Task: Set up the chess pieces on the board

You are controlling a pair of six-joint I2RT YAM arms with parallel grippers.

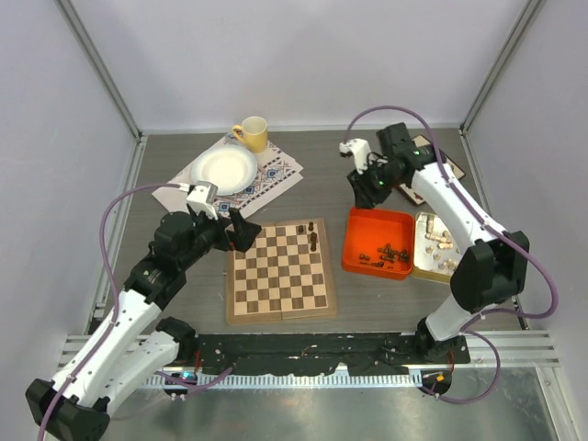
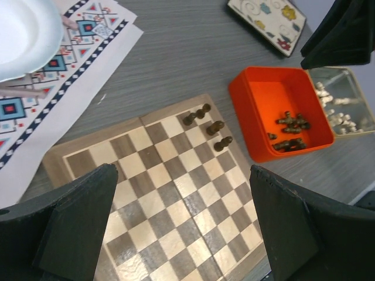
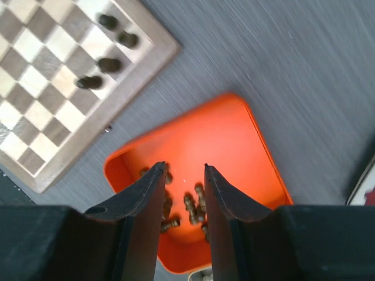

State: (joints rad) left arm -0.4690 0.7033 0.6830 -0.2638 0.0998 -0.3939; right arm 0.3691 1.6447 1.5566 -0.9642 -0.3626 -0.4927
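Observation:
The board (image 1: pixel 280 276) lies in the middle of the table, with several dark chess pieces (image 1: pixel 315 237) standing at its far right corner. More dark pieces (image 1: pixel 386 254) lie loose in an orange bin (image 1: pixel 360 223) to the right of the board. Pale pieces (image 1: pixel 439 243) fill a shallow box beside the bin. My right gripper (image 1: pixel 360 195) hangs over the bin's far edge. In the right wrist view it (image 3: pixel 183 168) is open a little, with nothing between its fingers and the dark pieces (image 3: pixel 193 205) below. My left gripper (image 2: pixel 182 170) is wide open above the board (image 2: pixel 170 193).
A white plate (image 1: pixel 225 169) and a yellow mug (image 1: pixel 252 134) sit on a patterned cloth (image 1: pixel 276 175) at the back left. A floral square plate (image 2: pixel 266 23) lies behind the orange bin (image 2: pixel 275 93). Metal frame posts stand at the table's corners.

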